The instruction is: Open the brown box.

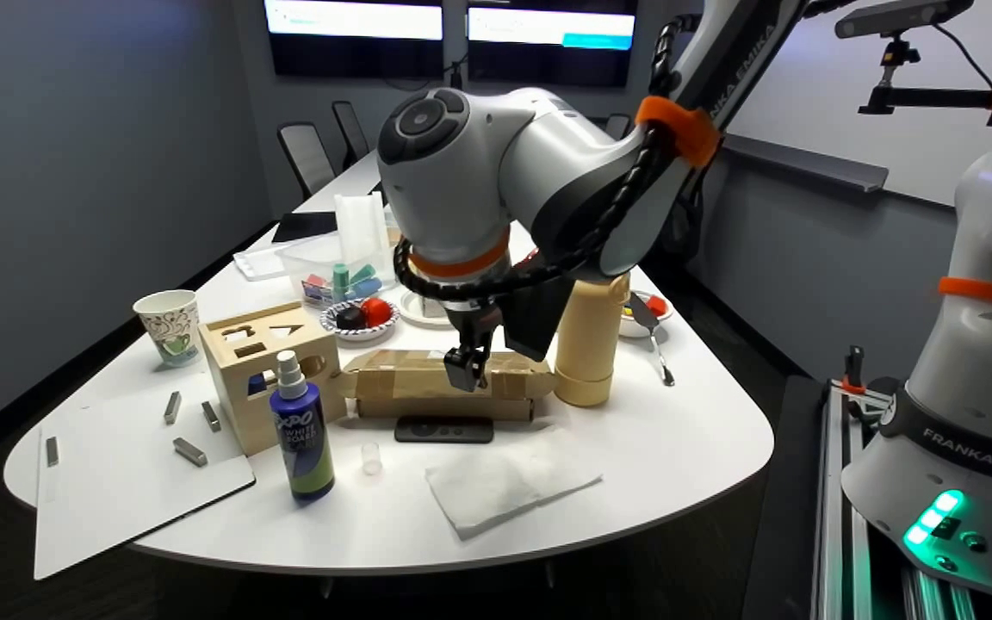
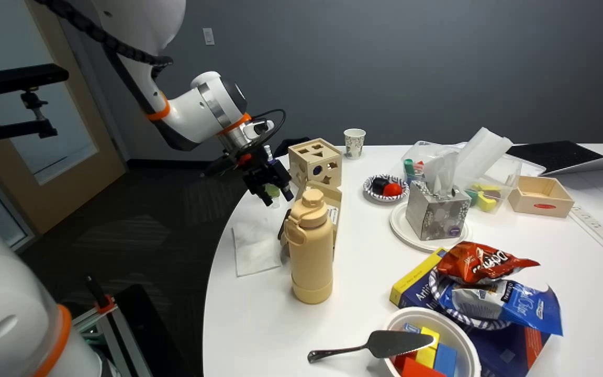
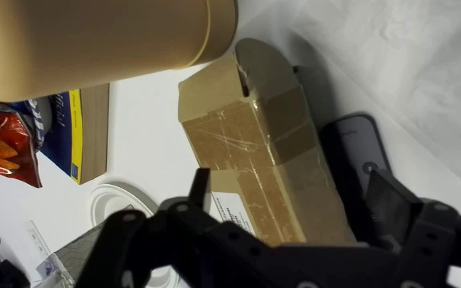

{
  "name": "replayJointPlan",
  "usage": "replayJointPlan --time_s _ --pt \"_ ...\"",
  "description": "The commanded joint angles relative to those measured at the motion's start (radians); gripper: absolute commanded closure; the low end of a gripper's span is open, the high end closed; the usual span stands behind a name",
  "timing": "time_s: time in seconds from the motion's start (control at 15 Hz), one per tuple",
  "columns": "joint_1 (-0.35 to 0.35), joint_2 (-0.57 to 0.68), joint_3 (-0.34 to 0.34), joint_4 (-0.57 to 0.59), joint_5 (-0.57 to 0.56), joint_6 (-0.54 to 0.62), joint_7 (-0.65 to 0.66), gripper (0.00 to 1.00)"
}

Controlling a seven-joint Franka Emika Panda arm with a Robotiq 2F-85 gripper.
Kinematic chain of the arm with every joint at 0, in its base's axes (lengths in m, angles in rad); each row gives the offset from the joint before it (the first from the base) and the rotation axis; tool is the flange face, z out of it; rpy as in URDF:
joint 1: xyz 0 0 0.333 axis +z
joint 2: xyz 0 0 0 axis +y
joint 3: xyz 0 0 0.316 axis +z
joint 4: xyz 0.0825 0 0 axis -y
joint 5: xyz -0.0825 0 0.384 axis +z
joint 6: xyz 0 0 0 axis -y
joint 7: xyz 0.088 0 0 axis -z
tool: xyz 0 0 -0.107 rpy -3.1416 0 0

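Note:
The brown box is low and long, tan, with shiny tape across it. It lies on the table in both exterior views and is partly hidden behind the canister in an exterior view. In the wrist view its lid lies over the top, and a front flap with a rounded end sticks out. My gripper is open and empty, its fingers apart on either side of the box as seen in the wrist view. In both exterior views the gripper hangs above the table near the box; contact is not visible.
A tall tan canister stands at the box's end. A black remote lies along its front, with a paper towel before it. A wooden block with holes and a spray bottle stand near the other end.

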Motion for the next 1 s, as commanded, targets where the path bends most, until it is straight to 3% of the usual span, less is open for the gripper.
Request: replayJointPlan --time_s 0.0,0.93 --pt "0.061 0.085 -0.045 0.079 -0.014 -0.014 0.003 0.00" --pt "0.140 0.267 -0.152 0.223 -0.067 -0.030 -0.029 0.00"
